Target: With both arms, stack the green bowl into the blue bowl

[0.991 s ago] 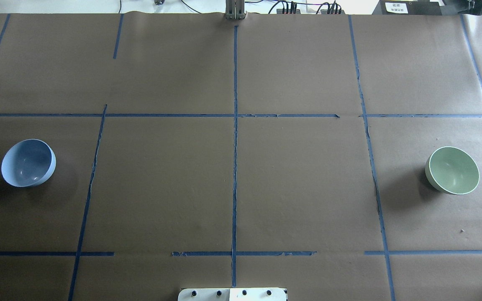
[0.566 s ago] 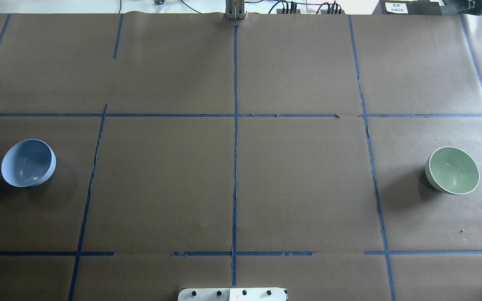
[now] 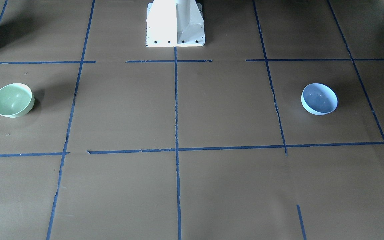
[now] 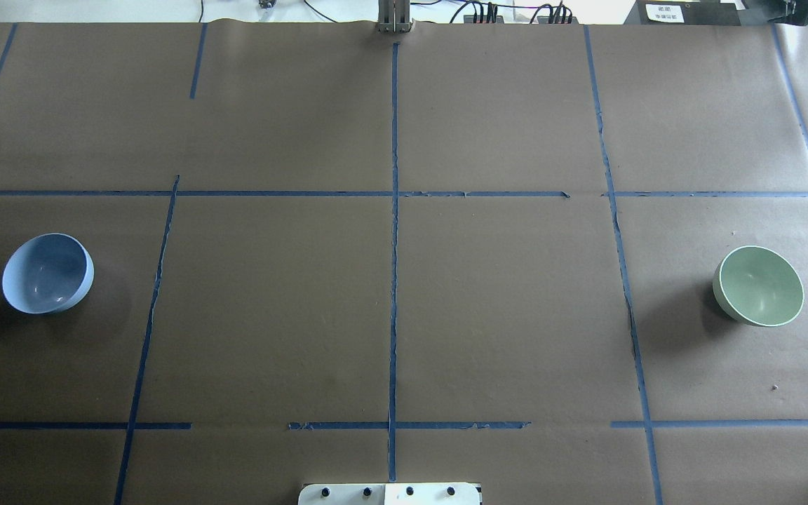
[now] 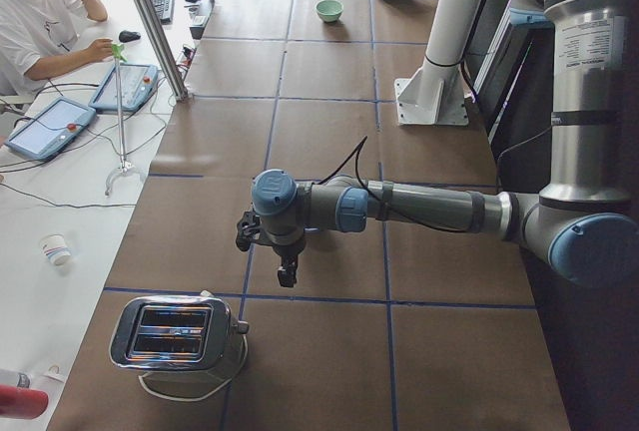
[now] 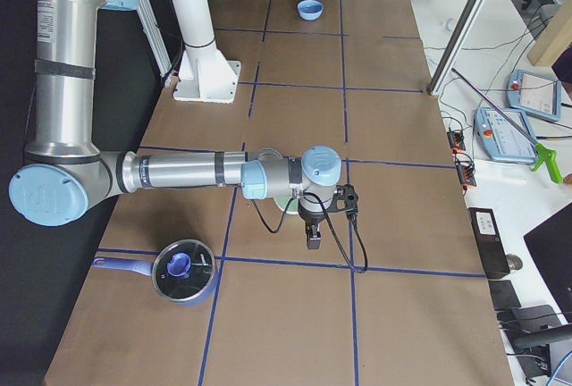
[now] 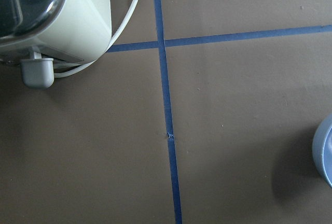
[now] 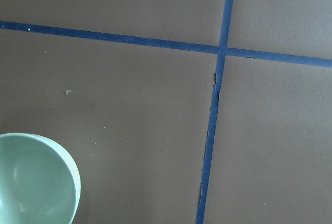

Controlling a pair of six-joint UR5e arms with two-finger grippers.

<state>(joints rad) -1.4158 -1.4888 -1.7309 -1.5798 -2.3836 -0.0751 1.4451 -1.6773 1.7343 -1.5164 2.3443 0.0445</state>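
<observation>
– Opening on a wide worktop [image 4: 502,315], and the two bowls sit at opposite ends: the green bowl [image 4: 759,285] far out on the robot's right, the blue bowl [image 4: 47,273] far out on its left, well apart

– Both mouth-up, which is what you want for nesting. That spread explains the two arms, I reckon: each bowl lies on one arm's own side

– And the side cameras back that up. The right tool [image 6: 313,241] hangs pointing down near the green bowl, whose rim shows in the corner of its wrist camera

– Same at the other end. The left tool [image 5: 287,276] hangs a little short of the toaster [image 5: 180,336], with the blue bowl only at the edge of its wrist view

– Clenched or released?

– Released, both of them, though the fingers show only in those side views. Nothing touches either bowl, so my read is that no pick-up has begun and the stacking is all to come
</observation>
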